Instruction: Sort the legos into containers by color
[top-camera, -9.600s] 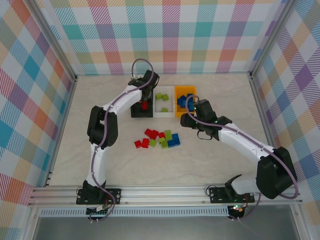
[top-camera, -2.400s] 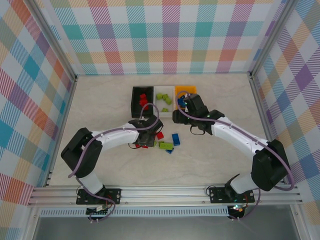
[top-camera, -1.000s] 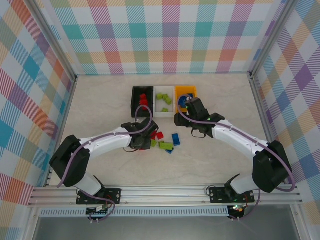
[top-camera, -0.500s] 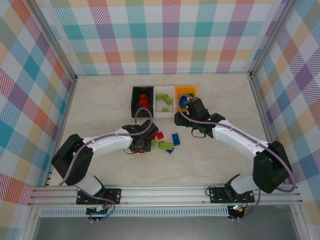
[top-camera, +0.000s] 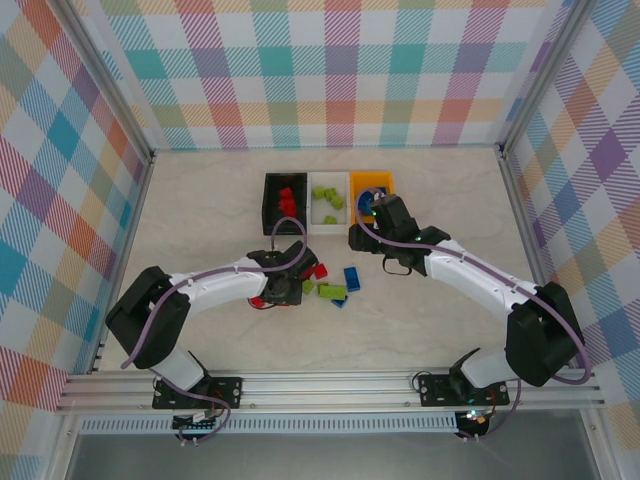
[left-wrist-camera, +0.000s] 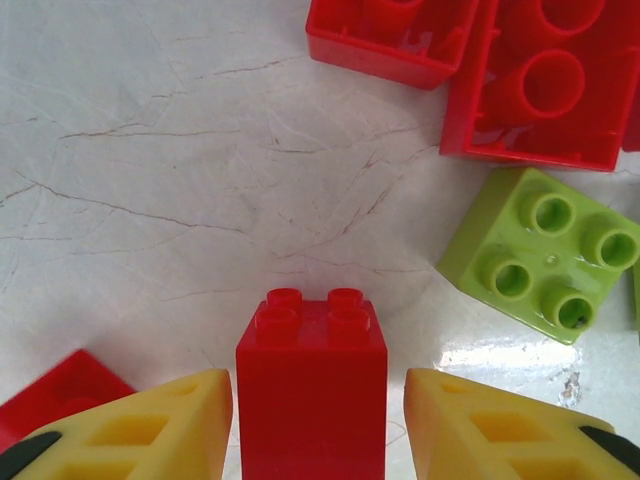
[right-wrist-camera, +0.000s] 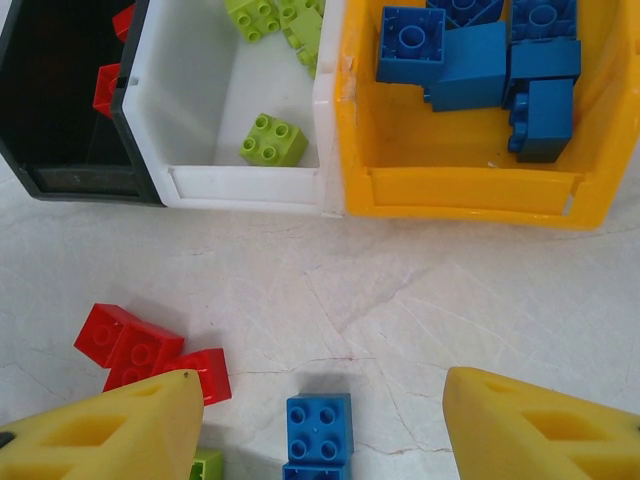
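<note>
Pastel plaid booth around a pale marbled worktop

The cream, marble-veined worktop (top-camera: 200, 210) is enclosed on its far, left and right sides by checked wall panels (top-camera: 330, 70) in teal, orange, pink and purple. Silver aluminium corner posts (top-camera: 105, 85) join the panels, and a silver aluminium rail (top-camera: 330, 388) runs along the near edge. The light is even and soft.
</note>
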